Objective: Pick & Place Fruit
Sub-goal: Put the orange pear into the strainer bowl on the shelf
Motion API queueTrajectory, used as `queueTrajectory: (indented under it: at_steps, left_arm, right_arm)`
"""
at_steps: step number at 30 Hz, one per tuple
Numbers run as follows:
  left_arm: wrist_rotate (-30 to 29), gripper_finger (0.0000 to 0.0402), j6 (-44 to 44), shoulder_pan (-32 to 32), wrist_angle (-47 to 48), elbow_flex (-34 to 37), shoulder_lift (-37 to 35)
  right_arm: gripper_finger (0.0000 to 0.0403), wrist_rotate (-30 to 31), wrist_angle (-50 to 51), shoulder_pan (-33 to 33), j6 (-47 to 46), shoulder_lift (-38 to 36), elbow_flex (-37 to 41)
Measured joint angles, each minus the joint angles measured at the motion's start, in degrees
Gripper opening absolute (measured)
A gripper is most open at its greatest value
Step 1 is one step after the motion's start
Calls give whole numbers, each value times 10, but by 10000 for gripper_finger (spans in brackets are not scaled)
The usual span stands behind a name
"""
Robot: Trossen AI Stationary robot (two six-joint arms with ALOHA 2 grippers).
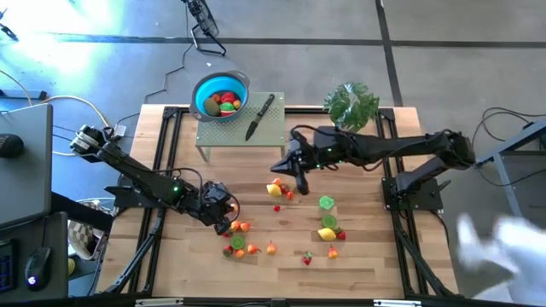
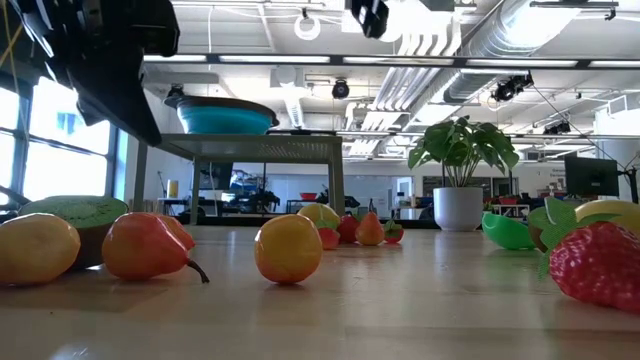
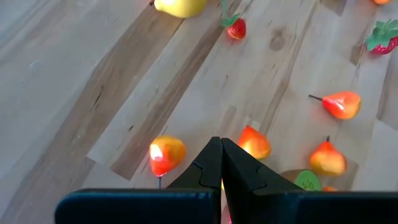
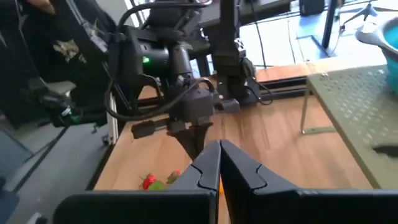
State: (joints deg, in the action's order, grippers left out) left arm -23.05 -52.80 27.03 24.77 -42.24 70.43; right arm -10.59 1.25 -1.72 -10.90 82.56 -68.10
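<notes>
fruit [image 1: 281, 223] scattered; both fingers closed, empty

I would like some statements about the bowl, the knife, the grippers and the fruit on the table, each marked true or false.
1. The blue bowl already holds some fruit. True.
2. The knife lies on the wooden table among the fruit. False: it lies on the raised grey stand, beside the bowl.
3. The left gripper is shut, with nothing between its fingers. True.
4. The right gripper is wide open. False: it is shut.
5. The potted plant stands at the table's near edge. False: it stands at the far edge.
</notes>
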Motion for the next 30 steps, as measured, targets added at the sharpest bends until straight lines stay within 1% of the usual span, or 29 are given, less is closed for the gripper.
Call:
queueTrajectory:
  at_steps: [3, 5, 7, 13, 22, 25, 27, 30]
  left_arm:
    - [0, 0, 0, 0, 2, 0, 0]
    - [0, 0, 0, 0, 3, 0, 0]
    - [0, 0, 0, 0, 5, 0, 0]
    - [0, 0, 0, 0, 10, 0, 0]
    - [-1, 4, 12, 0, 12, 0, 0]
    - [-1, 30, -18, 0, 13, 0, 0]
    - [-1, 59, -31, 0, 14, 0, 0]
    - [-1, 114, -48, 0, 23, 0, 0]
  right_arm:
    - [3, 0, -57, 1, -18, -25, 41]
    - [3, 3, -76, 2, -26, -46, 68]
    - [3, 15, -102, 5, -28, -58, 84]
    - [3, 47, -98, 18, -40, -97, 114]
    - [3, 47, -96, 37, -43, -121, 119]
    - [3, 47, -96, 40, -41, -128, 119]
    - [3, 47, -96, 40, -40, -131, 119]
    - [3, 48, -96, 40, -39, -132, 119]
